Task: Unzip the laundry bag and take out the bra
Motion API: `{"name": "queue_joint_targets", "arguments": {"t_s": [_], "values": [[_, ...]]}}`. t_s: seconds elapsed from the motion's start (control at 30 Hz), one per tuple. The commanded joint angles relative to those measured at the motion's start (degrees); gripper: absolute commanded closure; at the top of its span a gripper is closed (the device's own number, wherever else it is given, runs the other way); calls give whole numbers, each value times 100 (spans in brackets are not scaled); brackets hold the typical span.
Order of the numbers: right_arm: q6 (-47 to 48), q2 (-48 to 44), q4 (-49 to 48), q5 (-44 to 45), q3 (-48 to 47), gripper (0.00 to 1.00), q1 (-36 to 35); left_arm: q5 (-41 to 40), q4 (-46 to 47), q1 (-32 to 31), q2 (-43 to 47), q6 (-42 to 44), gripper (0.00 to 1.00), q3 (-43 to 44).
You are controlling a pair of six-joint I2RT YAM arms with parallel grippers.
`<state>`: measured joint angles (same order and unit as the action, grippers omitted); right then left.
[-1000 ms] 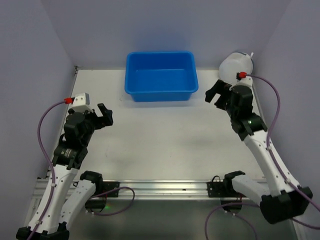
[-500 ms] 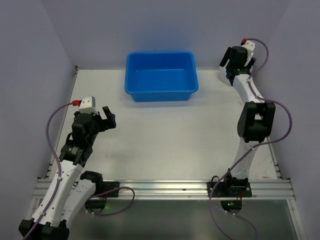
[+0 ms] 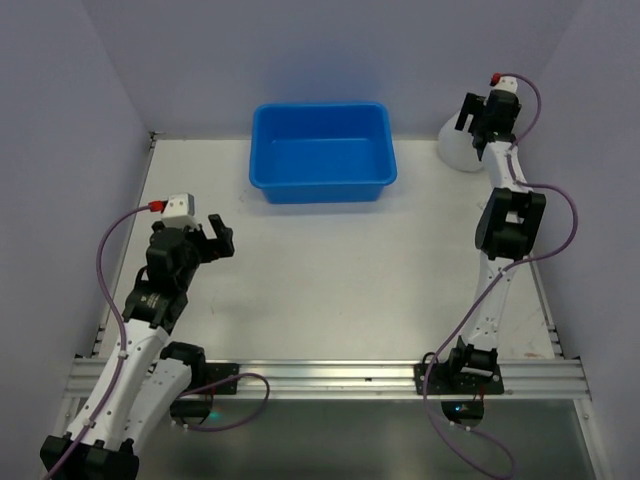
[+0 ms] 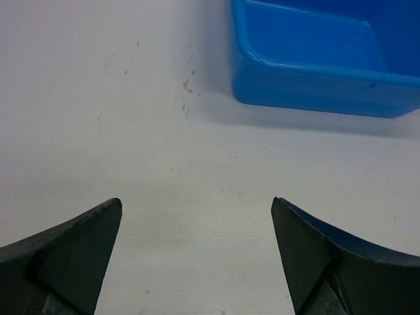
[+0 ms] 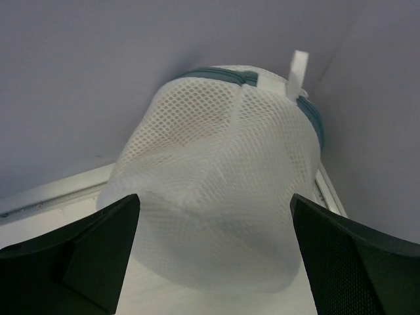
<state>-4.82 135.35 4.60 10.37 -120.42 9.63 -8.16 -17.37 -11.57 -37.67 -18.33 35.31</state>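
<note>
Two grippers, both with fingers spread and holding nothing. The bag [image 5: 223,164] sits well right of the tub [image 3: 320,108], tucked into the back corner where the walls meet. The right gripper [image 5: 214,197] is stretched out toward it and frames its dome between the fingers, with no contact that I can see. The zip [image 5: 216,72] runs round the rim on the wall side, and a white tab [image 5: 298,67] stands up near its right end. It looks shut as far as it shows; the bra cannot be made out through the mesh. The left gripper [image 3: 215,235] hangs well left of the tub, nearer the bases.

Likely trouble: closing here would pinch only soft mesh, which would crumple and give no hold on the zip. Pressing forward would jam the bag deeper into the corner and bury the zip against the wall. The arm looks almost fully extended, so correction room is slim. With the left gripper so far off, nothing braces the bag, and any tug may drag it whole.
</note>
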Motion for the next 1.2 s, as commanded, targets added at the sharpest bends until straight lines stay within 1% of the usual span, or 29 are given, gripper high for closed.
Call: {"name": "queue_joint_targets", "arguments": {"t_s": [0.0,0.07,0.13,0.17,0.23,0.27,0.3,0.37,0.4,0.43,0.47,0.5,0.53,0.57,0.6,0.7,0.73,0.8,0.83,0.87,0.9,0.93,1.0,1.03,1.07,1.1,1.13,1.17], "values": [[402,307,443,-1002,-735,1,-58,113,330,59,-38,180,0,-33],[420,483,646,-1080,-1043,1,-58,113,321,59,-39,189,0,-42],[438,510,744,-1309,-1132,4,-58,131,321,59,-21,198,0,-50],[438,527,866,-1388,-1141,6,-49,131,321,76,-12,198,0,-51],[438,519,990,-1477,-1159,14,-57,122,330,68,-3,198,0,-51],[438,510,1103,-1477,-1159,20,-49,131,330,76,14,198,0,-59],[438,493,1157,-1468,-1142,32,-49,148,330,76,14,207,0,-68],[438,484,1332,-1494,-1107,50,-49,166,330,68,49,198,0,-68],[438,423,1350,-1494,-1054,63,-49,166,330,76,67,207,0,-59],[482,344,1290,-1485,-740,71,-66,166,330,76,76,207,0,-68],[630,213,941,-1459,-502,79,-84,157,330,76,110,207,0,-59],[675,-59,798,-1442,-291,90,-101,148,330,76,119,207,0,-68],[693,-157,736,-1441,-98,94,-145,148,322,76,137,198,0,-68],[702,-219,761,-1424,-96,98,-154,148,321,76,163,198,0,-68],[710,-272,788,-1372,-96,100,-163,148,313,76,172,198,0,-77],[684,-649,701,-1248,219,100,-277,157,313,76,251,189,0,-86],[693,-1042,596,-1222,682,100,-329,148,304,76,269,189,0,-86],[702,-1535,192,-881,1229,100,-539,157,313,76,313,189,0,-86],[693,-2051,86,-748,1771,100,-628,157,304,76,322,180,0,-77],[667,-2300,-54,-608,2020,100,-716,175,313,76,330,180,0,-86],[553,-2546,-64,-276,2257,100,-908,218,295,68,331,172,0,-77],[517,-3027,-21,-64,2704,100,-1110,245,286,76,322,172,0,-68],[63,-3530,137,428,3163,100,-1453,280,286,67,331,154,0,-59],[-79,-3794,207,552,3626,100,-1585,289,286,76,357,145,0,-59],[-298,-4336,338,649,3866,100,-1700,306,286,59,366,128,0,-59],[-352,-4611,392,851,4121,100,-1980,341,295,59,383,119,0,-59],[-362,-4866,436,1000,4576,100,-2148,377,278,59,375,110,0,-59],[-283,-5330,480,1176,4780,100,-2323,455,278,59,374,84,0,-68]]}}
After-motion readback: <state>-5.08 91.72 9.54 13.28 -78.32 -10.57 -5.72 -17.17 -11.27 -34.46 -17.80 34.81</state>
